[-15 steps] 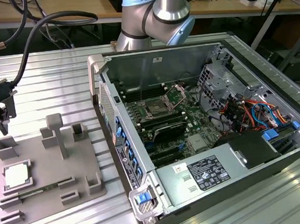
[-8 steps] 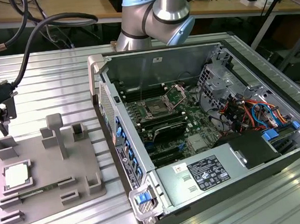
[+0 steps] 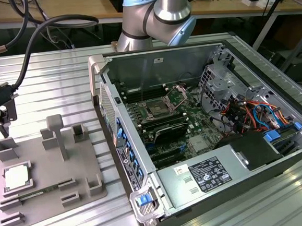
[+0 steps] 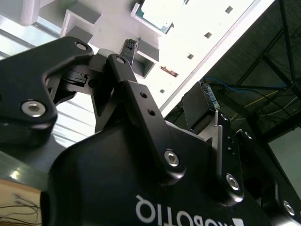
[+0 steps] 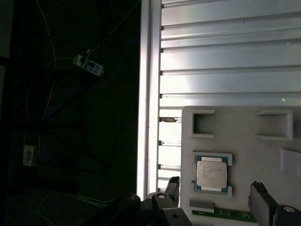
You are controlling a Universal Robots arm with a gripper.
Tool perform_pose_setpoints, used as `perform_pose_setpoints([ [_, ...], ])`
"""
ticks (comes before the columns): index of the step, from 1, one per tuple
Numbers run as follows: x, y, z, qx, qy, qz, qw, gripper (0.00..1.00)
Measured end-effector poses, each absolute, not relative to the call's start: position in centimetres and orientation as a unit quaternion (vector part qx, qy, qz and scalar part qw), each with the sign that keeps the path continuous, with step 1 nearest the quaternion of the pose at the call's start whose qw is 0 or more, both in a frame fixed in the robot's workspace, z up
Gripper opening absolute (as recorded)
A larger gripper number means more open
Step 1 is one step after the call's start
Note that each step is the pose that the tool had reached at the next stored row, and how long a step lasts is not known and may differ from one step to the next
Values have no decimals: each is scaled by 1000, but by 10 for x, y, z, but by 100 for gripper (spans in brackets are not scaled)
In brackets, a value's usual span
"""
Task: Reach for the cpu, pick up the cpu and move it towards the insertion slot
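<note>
Open pc case (image 3: 205, 140) on slatted table (image 3: 54, 73). Insertion slot (image 3: 156, 110) inside case, on green board (image 3: 193, 119). Grey fixture (image 3: 56, 167) just beside case, on exterior view's left. cpu (image 3: 17, 177) flat in fixture recess, at end farthest from case. Gripper (image 3: 5, 122) above that same end, clear of cpu. Arm base (image 3: 154, 16) behind case.

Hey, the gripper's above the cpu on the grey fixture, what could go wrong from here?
1. The cpu sits in a snug recess of the fixture; the open gripper might hit its rim.
2. The insertion slot lies inside the computer case, so a carried chip may clip its wall.
</note>
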State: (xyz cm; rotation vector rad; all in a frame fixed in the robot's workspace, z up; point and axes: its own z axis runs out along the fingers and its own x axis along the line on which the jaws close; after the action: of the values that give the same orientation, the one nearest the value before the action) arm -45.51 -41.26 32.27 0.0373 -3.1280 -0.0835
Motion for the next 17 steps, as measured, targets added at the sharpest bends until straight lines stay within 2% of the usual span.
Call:
perform_pose_setpoints([
  [17,-455,-413,317,12,-1000,-27,6,68],
])
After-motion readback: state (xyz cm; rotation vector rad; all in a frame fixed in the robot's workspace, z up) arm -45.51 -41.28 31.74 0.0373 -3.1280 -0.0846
